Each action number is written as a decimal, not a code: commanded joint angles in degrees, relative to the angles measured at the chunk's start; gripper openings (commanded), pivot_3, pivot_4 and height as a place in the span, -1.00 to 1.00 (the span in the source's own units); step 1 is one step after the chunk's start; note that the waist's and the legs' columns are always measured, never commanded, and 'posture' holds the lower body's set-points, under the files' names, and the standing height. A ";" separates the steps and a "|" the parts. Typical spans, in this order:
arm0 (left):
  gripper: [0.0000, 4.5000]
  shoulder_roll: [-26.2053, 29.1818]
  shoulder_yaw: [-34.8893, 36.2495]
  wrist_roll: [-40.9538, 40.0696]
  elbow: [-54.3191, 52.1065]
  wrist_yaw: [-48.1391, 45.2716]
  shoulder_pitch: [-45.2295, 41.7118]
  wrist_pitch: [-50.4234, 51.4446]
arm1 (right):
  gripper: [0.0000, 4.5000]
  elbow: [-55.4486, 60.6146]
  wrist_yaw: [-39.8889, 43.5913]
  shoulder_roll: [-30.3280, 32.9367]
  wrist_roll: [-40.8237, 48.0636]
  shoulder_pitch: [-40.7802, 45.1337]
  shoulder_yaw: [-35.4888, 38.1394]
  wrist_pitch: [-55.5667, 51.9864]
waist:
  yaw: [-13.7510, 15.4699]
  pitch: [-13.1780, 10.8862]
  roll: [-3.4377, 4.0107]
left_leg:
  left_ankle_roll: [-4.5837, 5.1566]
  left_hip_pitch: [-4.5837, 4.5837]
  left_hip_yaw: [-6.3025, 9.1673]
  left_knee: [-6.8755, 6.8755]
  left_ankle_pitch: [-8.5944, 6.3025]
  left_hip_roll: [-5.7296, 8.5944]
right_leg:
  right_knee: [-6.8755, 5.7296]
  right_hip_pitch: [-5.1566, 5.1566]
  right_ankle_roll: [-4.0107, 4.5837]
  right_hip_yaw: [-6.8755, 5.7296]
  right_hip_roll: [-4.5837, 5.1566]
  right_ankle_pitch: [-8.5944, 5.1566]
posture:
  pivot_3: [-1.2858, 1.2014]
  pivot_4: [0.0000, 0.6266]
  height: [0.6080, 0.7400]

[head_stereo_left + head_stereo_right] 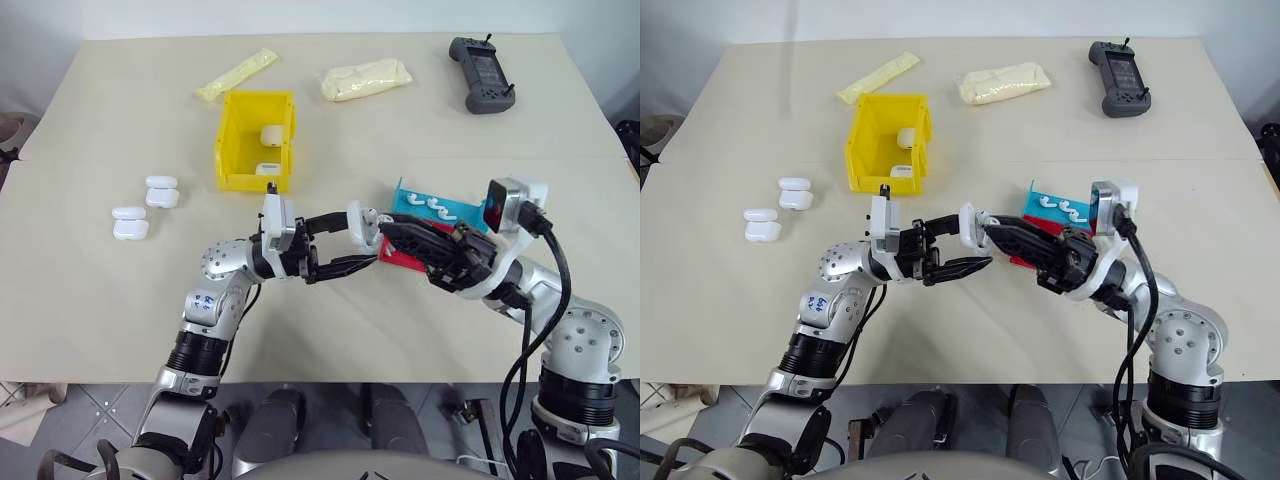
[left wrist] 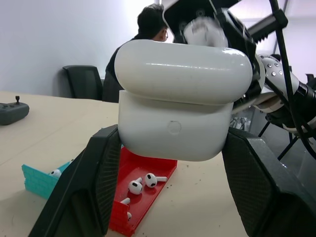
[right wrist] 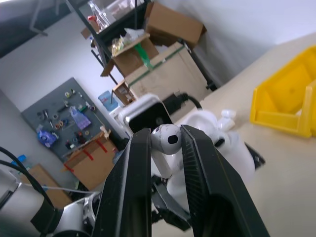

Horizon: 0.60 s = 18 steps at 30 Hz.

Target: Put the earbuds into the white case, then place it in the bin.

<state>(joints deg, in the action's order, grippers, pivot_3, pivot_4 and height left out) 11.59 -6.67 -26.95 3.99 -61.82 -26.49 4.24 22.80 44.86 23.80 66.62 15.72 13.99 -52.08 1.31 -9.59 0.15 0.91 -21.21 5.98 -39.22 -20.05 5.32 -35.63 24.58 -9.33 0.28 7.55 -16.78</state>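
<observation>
Left tool [image 1: 352, 246]: clamped on open white case [image 1: 361, 222]. Right tool [image 3: 165, 148]: pinching one earbud [image 3: 165, 140] beside the case. Risk: misaligned stem, earbud drops to bench [image 1: 120, 120].

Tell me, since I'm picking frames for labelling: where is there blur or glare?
Left wrist view: the case is sharp, with soft glare on its lid; the right pincer behind it is smeared. Right wrist view: the earbud is crisp, the shelves behind are soft.

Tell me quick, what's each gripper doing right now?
Left gripper: shut on the white case.
Right gripper: shut on an earbud.
</observation>
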 commanded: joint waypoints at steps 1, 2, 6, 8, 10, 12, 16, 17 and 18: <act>0.22 -0.42 0.36 -1.27 -2.46 -0.06 -0.36 -0.29 | -0.78 1.76 0.05 0.47 -0.72 0.27 -1.13 2.20 | 0.00 0.00 0.00 | 0.00 0.00 0.00 0.00 0.00 -0.01 | 0.00 0.00 0.00 -0.01 -0.01 0.00 | 0.03 -0.52 1.00; 0.22 -0.49 0.35 -1.23 -2.43 -0.05 -0.39 -0.31 | -0.78 1.64 0.23 0.68 -1.00 0.28 -1.53 2.51 | 0.00 0.00 0.00 | 0.00 0.00 0.00 0.00 0.00 0.00 | 0.00 0.00 0.00 0.00 0.00 0.00 | 0.03 -0.52 1.00; 0.22 -0.66 0.41 -1.20 -2.40 -0.04 -0.42 -0.41 | -0.78 1.19 0.48 0.80 -2.27 0.03 -2.85 3.95 | 0.01 0.00 0.00 | 0.00 0.00 0.00 0.00 0.00 0.01 | 0.00 0.00 0.00 0.00 0.00 0.00 | 0.03 -0.52 1.00; 0.22 -0.72 0.41 -1.16 -2.41 0.00 -0.41 -0.47 | -0.78 0.96 0.69 1.12 -2.53 -0.04 -3.34 4.25 | 0.02 0.00 0.00 | 0.00 0.00 0.00 0.00 0.00 0.00 | 0.00 0.00 0.00 0.00 0.00 0.00 | 0.03 -0.52 1.00; 0.22 -0.73 0.47 -1.14 -2.41 0.04 -0.41 -0.52 | -0.78 0.88 1.39 1.81 -3.38 -0.14 -4.06 4.47 | 0.02 0.00 0.00 | 0.00 0.00 0.00 0.00 0.00 0.00 | 0.01 0.00 0.00 0.00 0.00 0.00 | 0.03 -0.52 1.00; 0.22 -0.68 0.55 -1.15 -2.40 0.06 -0.40 -0.54 | -0.78 0.91 2.20 2.56 -4.18 -0.26 -4.87 4.77 | 0.02 0.00 0.00 | 0.00 0.00 0.00 0.00 0.00 0.00 | 0.02 0.00 0.00 0.00 0.00 0.00 | 0.03 -0.52 1.00; 0.22 -0.52 0.76 -1.15 -2.22 -0.08 -0.51 -0.66 | -0.78 1.61 3.48 4.74 -5.37 -0.11 -6.89 4.79 | 0.02 0.00 0.00 | 0.00 0.00 0.00 0.00 0.00 0.00 | 0.03 -0.01 0.00 -0.01 0.00 0.00 | 0.03 -0.52 1.00; 0.22 -0.56 0.76 -1.08 -2.15 -0.08 -0.53 -0.72 | -0.78 1.87 3.52 5.01 -5.09 0.05 -7.10 4.71 | 0.03 0.00 0.00 | 0.00 0.00 0.00 0.00 0.00 0.00 | 0.03 -0.01 0.00 0.00 0.00 0.00 | 0.03 -0.52 1.00; 0.22 -0.60 0.77 -1.05 -2.11 -0.08 -0.53 -0.78 | -0.78 2.10 3.32 5.16 -4.45 0.27 -7.18 4.44 | 0.03 0.00 0.00 | 0.00 0.00 0.00 0.00 0.00 0.00 | 0.04 -0.01 0.00 -0.01 0.00 0.00 | 0.03 -0.52 1.00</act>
<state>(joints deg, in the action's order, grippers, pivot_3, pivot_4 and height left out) 11.55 -6.80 -26.77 3.74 -62.22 -26.35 4.41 22.75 47.34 28.44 61.83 16.30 8.64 -46.41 1.34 -9.59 0.14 0.92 -21.21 5.98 -39.22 -20.05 5.32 -35.59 24.58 -9.33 0.27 7.55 -16.78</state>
